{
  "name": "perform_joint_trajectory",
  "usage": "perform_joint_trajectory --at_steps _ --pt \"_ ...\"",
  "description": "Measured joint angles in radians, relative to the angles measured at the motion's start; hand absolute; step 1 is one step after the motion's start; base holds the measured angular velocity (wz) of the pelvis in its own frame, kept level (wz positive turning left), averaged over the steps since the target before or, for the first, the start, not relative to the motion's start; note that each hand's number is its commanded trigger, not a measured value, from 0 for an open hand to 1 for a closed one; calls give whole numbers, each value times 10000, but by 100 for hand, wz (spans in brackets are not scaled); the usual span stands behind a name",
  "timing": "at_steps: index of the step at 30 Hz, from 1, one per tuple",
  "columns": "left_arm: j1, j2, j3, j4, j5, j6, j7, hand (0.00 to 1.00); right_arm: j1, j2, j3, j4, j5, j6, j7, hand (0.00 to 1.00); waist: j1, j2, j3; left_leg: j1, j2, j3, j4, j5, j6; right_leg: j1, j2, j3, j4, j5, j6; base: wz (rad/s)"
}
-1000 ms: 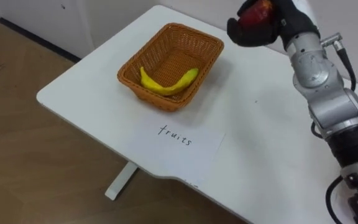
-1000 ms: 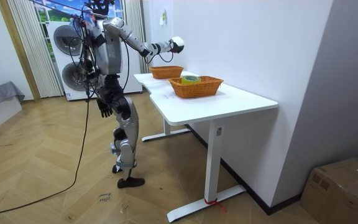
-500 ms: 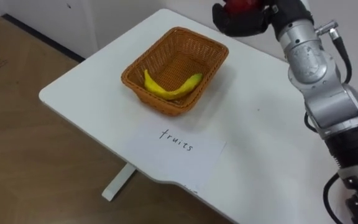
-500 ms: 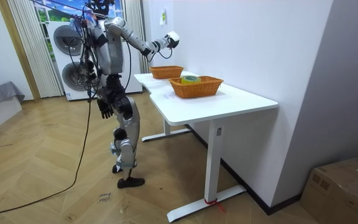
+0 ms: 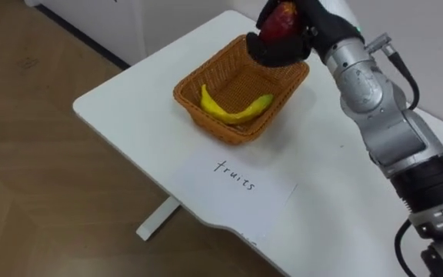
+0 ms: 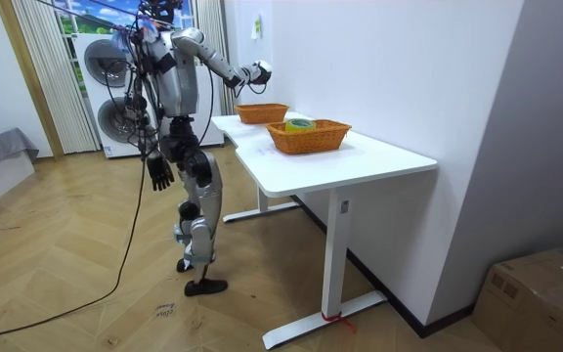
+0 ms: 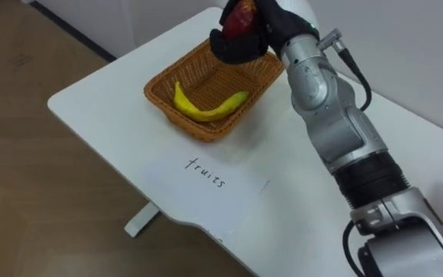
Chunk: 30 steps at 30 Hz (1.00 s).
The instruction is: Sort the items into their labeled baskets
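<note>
Placement of a piece of fruit is the step in hand. The right hand [image 5: 292,46] hovers over the far rim of the wicker basket [image 5: 212,123], its dark fingers [image 5: 271,52] curled tightly round a red fruit [image 5: 281,18], which sits high in the grasp, well clear of the weave. The fruit is probably an apple, though too much of it is covered to be sure. The basket stands near the corner of the white surface [image 5: 125,115] with a banana [image 5: 233,112] lying across its floor and a paper label [image 5: 271,201] just in front of it. By the look of it the fruit is not quite centred: it hangs above the back edge, not above the open middle. So the next move calls for bringing the hand a little nearer the robot and lower, until the fruit is inside the walls and beside the banana, and only then loosening the fingers; let go from this height, a round fruit could bounce or strike the rim and roll off across the surface. In the room view the robot stands at the end of the surface with its right arm raised, while the left hand [image 6: 160,174] hangs idle at its side, fingers apparently loose and empty. A second basket [image 6: 311,138], nearer that camera, presumably awaits the office supplies.
</note>
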Motion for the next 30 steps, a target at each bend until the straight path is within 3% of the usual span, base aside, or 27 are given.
perform_joint_trajectory --at_steps 7,8,9,10,14,15,16,17,18,30 --pt "22 -23 -2 1 4 -54 -223 0 2 6 456 285 -184 -14 148 100 111 -60 -17 29 -8 -26 10 -4 4 60 0 -1 -8 -8 13 1" --pt "22 -22 0 1 -1 -53 -241 0 2 5 544 329 -177 -13 187 91 138 -64 -20 34 -7 -25 13 -4 4 66 -1 -1 -8 -8 13 0" --pt "22 -22 1 0 -1 -53 -241 0 2 6 607 349 -171 -13 196 89 156 -64 -20 42 -6 -22 13 -4 4 73 -1 -2 -9 -8 14 0" --pt "17 -21 6 -1 -2 -53 -241 0 7 14 706 401 -170 -14 227 73 197 -45 -6 70 -3 -21 14 -4 4 95 -1 -1 -11 -9 14 0" --pt "27 17 136 -2 -113 -53 -308 0 239 43 734 428 -138 -14 350 62 279 -80 4 160 -9 -48 8 -13 9 199 -9 38 -10 -22 36 0" --pt "26 19 172 -2 -113 -52 -314 0 256 43 734 428 -115 -14 368 55 275 -93 5 159 -10 -48 9 -15 9 199 -8 56 -11 -22 37 0" --pt "27 36 175 -2 -113 -49 -326 0 310 43 733 427 -108 -13 402 26 278 -109 -4 158 -15 -48 16 -25 10 199 -8 82 -10 -23 37 0" --pt "26 48 178 -4 -111 -46 -339 0 370 43 733 419 -108 -10 431 5 283 -122 -13 158 -20 -47 20 -30 12 199 -8 136 -10 -23 37 0" --pt "26 55 183 -8 -111 -45 -347 0 407 43 734 414 -108 -9 435 0 288 -127 -16 159 -23 -45 20 -31 14 198 -8 175 -10 -23 37 0" --pt "28 267 463 -37 -108 50 -802 0 726 48 711 202 -35 208 500 0 281 -197 -69 188 -35 -35 120 -30 16 254 -2 269 17 -23 37 0"
